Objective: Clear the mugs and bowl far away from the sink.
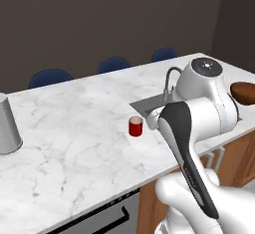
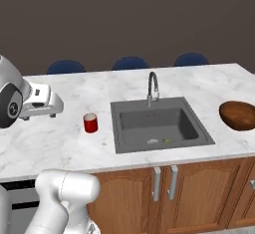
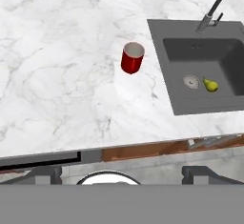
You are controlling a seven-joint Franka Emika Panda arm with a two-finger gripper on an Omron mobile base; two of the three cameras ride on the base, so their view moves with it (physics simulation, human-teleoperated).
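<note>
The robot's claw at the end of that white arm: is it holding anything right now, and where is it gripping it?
Nothing is held. The gripper is open and empty, above the counter's front edge, apart from the small bright red mug standing beside the dark grey sink.

White marble bench (image 2: 60, 143) w/ grey veining. Wood cabinet doors (image 2: 199, 193) below, metal handles. Three blue chairs (image 2: 130, 62) along far edge, at 12 o'clock. Dark brown-grey wall (image 2: 124, 19) behind. Even, flat light.
</note>
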